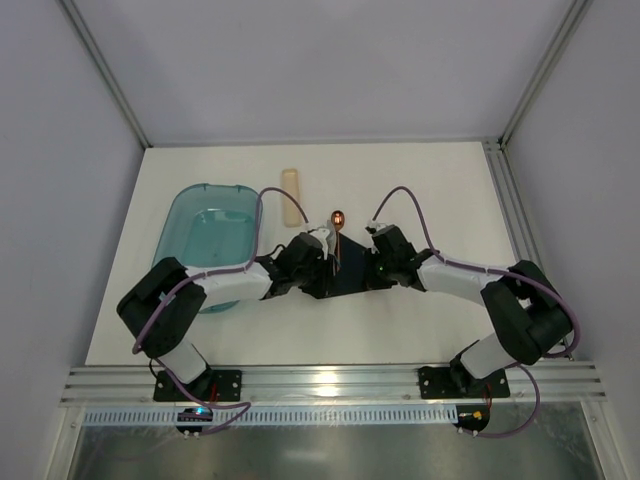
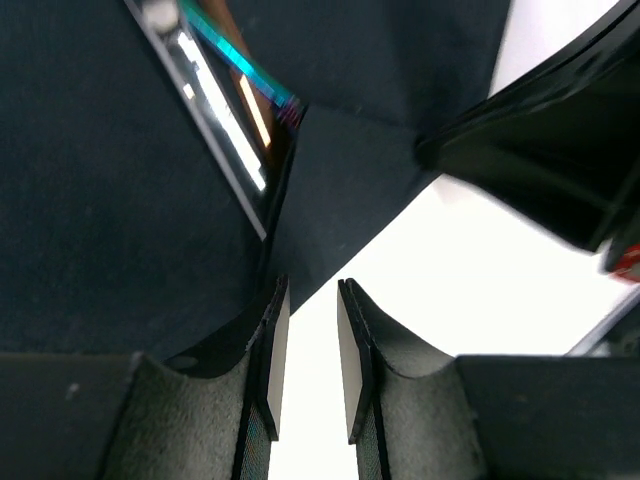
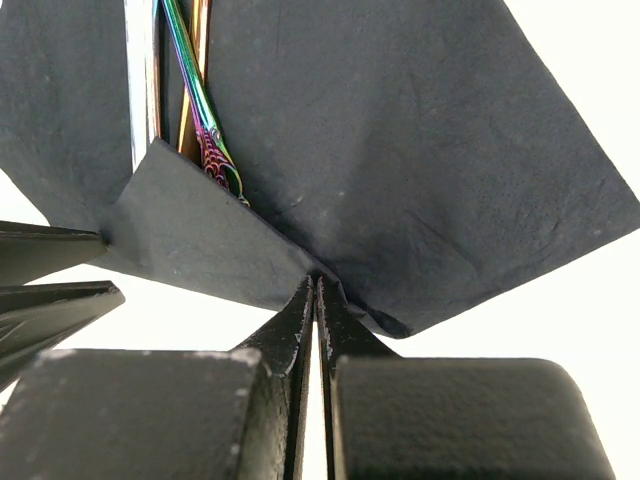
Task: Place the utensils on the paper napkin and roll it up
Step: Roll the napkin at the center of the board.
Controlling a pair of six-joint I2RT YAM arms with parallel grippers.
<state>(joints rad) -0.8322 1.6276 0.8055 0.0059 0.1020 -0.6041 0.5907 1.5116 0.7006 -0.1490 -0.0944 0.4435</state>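
Left pincer (image 2: 310, 292) low, jaws slightly parted; right pincer (image 3: 316, 285) facing it, jaws pressed together.

The left arm (image 1: 215, 285) and right arm (image 1: 470, 280) share one build: bulky black joint housings, white link shells, black base plates (image 1: 200, 385). A purple cable (image 1: 258, 215) runs along each. A green light (image 1: 381, 268) glows on the right wrist. Jaws are matte black, flat-faced.

Overhead: paper napkin (image 1: 347, 282) largely covered by left arm (image 1: 290, 268) and right arm (image 1: 405, 265); utensils (image 1: 338, 218) show one spoon bowl and some handles. Right wrist view: utensil ends under the napkin fold, tops cut off. Left wrist view: utensils blurred.
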